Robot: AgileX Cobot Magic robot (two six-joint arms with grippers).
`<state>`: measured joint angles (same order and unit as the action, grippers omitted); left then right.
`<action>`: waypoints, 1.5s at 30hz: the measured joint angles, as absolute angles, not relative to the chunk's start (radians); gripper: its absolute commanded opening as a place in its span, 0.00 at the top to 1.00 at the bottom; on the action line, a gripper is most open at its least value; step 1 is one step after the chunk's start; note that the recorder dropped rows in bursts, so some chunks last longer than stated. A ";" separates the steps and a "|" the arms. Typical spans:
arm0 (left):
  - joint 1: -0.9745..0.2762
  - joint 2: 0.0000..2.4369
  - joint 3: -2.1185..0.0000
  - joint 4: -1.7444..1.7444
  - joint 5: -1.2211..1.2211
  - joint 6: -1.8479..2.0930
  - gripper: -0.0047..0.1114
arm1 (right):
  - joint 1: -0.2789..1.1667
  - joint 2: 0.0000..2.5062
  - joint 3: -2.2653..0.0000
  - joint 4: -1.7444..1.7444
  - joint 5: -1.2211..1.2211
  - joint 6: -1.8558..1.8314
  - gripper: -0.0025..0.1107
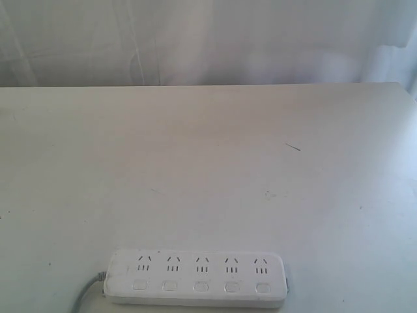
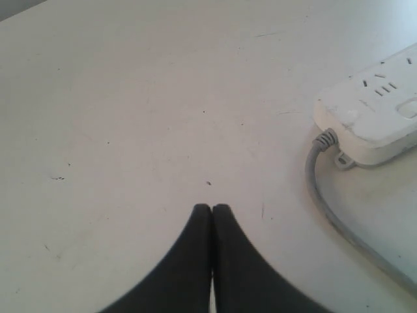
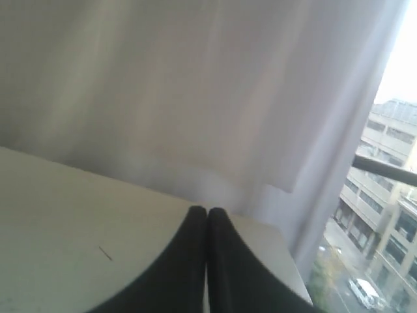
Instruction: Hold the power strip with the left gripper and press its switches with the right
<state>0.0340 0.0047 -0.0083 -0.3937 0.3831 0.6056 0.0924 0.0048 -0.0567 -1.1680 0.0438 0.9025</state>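
The white power strip (image 1: 195,277) lies flat near the table's front edge, its five switches (image 1: 201,285) in a row below the sockets and its grey cord (image 1: 83,295) leaving the left end. Neither arm shows in the exterior view. In the left wrist view my left gripper (image 2: 212,207) is shut on nothing above bare table; the power strip's cord end (image 2: 371,111) and the cord (image 2: 326,195) lie off to one side, apart from it. My right gripper (image 3: 207,210) is shut and empty, pointing past the table's far corner toward a curtain.
The white table (image 1: 208,163) bears only small dark marks (image 1: 292,147). A pale curtain (image 1: 208,39) hangs behind its far edge. In the right wrist view a window (image 3: 384,195) shows beyond the table's corner (image 3: 280,254).
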 measured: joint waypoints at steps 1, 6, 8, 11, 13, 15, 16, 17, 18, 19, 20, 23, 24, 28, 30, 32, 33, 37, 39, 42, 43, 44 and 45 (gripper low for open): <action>0.034 0.005 -0.008 -0.394 0.383 0.606 0.96 | 0.092 0.005 -0.070 -1.007 0.017 0.746 0.98; 0.034 0.005 -0.008 -0.394 0.383 0.606 0.96 | 0.092 0.005 -0.081 -0.413 -0.056 0.223 0.98; 0.034 0.005 -0.008 -0.394 0.383 0.606 0.96 | 0.092 0.005 -0.081 -0.256 -0.015 0.137 0.98; 0.034 0.005 -0.008 -0.394 0.383 0.606 0.96 | 0.092 0.005 -0.081 -0.165 0.081 0.105 0.98; 0.034 0.005 -0.008 -0.394 0.383 0.606 0.96 | 0.092 0.005 -0.081 -0.139 0.174 0.101 0.98; 0.034 0.005 -0.008 -0.394 0.383 0.606 0.96 | 0.092 0.005 -0.066 -0.137 0.237 0.101 0.98; 0.034 0.005 -0.008 -0.394 0.383 0.606 0.96 | 0.092 0.005 -0.031 -0.135 0.249 0.110 0.98; 0.034 0.005 -0.008 -0.394 0.383 0.606 0.96 | 0.092 0.005 -0.018 -0.133 0.250 0.120 0.98; 0.034 0.005 -0.008 -0.394 0.383 0.606 0.96 | 0.092 0.005 -0.007 -0.133 0.262 0.143 0.98; 0.034 0.005 -0.008 -0.394 0.383 0.606 0.96 | 0.092 0.005 -0.005 -0.131 0.264 0.152 0.98; 0.034 0.005 -0.008 -0.394 0.383 0.606 0.96 | 0.090 0.005 -0.005 -0.131 0.252 0.155 0.98; 0.034 0.005 -0.008 -0.394 0.383 0.606 0.96 | 0.036 0.005 -0.005 -0.131 0.250 0.156 0.98; 0.034 0.005 -0.008 -0.394 0.384 0.606 0.96 | -0.002 0.005 -0.005 -0.131 0.282 0.156 0.98; 0.034 0.005 -0.008 -0.394 0.384 0.606 0.96 | -0.090 0.005 -0.005 -0.131 0.349 0.147 0.98; 0.034 0.005 -0.008 -0.394 0.384 0.606 0.96 | -0.097 0.005 -0.005 -0.131 0.350 0.147 0.98; 0.034 0.005 -0.008 -0.394 0.384 0.606 0.96 | -0.097 0.005 -0.005 -0.129 0.353 0.147 0.98; 0.034 0.005 -0.008 -0.394 0.384 0.606 0.96 | -0.097 0.005 -0.005 -0.129 0.355 0.147 0.98; 0.034 0.005 -0.008 -0.394 0.384 0.606 0.96 | -0.097 0.005 -0.005 -0.129 0.358 0.155 0.98; 0.034 0.005 -0.008 -0.394 0.384 0.606 0.96 | -0.097 0.005 -0.005 -0.127 0.358 0.177 0.98; 0.034 0.005 -0.008 -0.394 0.384 0.606 0.96 | -0.097 0.005 -0.005 -0.127 0.358 0.191 0.98; 0.034 0.005 -0.008 -0.394 0.384 0.606 0.96 | -0.097 0.005 -0.005 -0.127 0.358 0.191 0.98; 0.034 0.005 -0.008 -0.394 0.384 0.606 0.96 | -0.097 0.005 -0.005 -0.127 0.358 0.191 0.98; 0.034 0.005 -0.008 -0.394 0.384 0.606 0.96 | -0.097 0.005 -0.005 -0.127 0.358 0.191 0.98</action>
